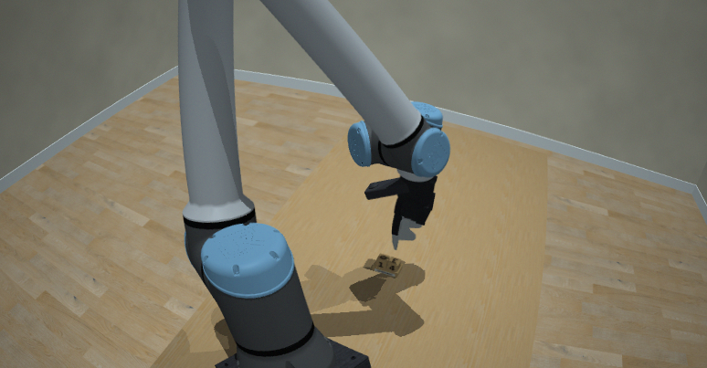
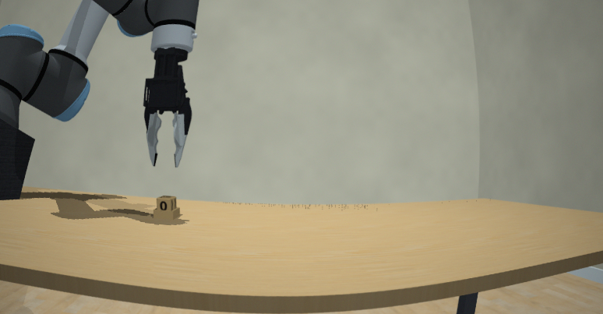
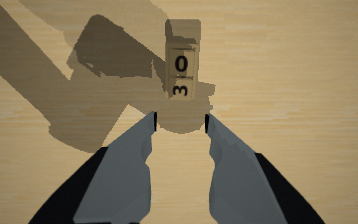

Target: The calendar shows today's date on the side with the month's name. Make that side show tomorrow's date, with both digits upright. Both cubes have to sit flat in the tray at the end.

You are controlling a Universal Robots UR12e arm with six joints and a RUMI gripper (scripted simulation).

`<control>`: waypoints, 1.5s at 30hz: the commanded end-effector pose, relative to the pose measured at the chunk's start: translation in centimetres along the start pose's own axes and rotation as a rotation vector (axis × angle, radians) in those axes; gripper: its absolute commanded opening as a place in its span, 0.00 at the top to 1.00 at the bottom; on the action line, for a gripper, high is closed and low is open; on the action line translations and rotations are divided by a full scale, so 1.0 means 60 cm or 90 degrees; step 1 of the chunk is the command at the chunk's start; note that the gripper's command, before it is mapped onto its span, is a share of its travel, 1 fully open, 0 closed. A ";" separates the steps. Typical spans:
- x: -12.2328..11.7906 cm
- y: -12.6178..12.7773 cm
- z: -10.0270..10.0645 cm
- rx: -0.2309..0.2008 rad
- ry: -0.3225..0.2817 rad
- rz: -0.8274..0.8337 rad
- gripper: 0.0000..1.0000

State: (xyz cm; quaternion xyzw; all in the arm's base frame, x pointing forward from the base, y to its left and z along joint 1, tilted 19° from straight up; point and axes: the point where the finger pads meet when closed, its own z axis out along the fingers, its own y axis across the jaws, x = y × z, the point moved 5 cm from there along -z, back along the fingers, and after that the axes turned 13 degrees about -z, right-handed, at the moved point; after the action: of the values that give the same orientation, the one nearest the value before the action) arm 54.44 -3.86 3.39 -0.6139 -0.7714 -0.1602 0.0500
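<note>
The calendar's two cubes stand side by side in the small wooden tray [image 2: 164, 216]. In the top view one side reads 14: the left cube [image 1: 381, 265] shows 1, the right cube [image 1: 392, 268] shows 4. From above, the wrist view shows an upright 0 on the farther cube [image 3: 181, 64] and a sideways 3 on the nearer cube [image 3: 181, 90]. The exterior view shows a 0 on the end face of a cube [image 2: 163, 206]. The month's name cannot be made out. My gripper [image 2: 165, 166] [image 3: 181, 114] hangs above the calendar, pointing down, partly open and empty.
The calendar stands on the wooden table [image 1: 494, 266] [image 2: 337, 252]. The arm's shadow falls across it and the table around it. The robot's base [image 1: 296, 355] stands at the lower middle in the top view.
</note>
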 end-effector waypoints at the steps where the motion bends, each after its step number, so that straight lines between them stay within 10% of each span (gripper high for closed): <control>1: 0.001 -0.002 0.003 0.001 0.001 0.001 0.72; 45: 0.003 -0.004 0.077 0.002 0.002 0.000 0.72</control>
State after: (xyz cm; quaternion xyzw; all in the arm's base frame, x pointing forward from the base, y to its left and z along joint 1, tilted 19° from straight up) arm 54.64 -2.61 -0.29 -0.6136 -0.7715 -0.1593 0.0529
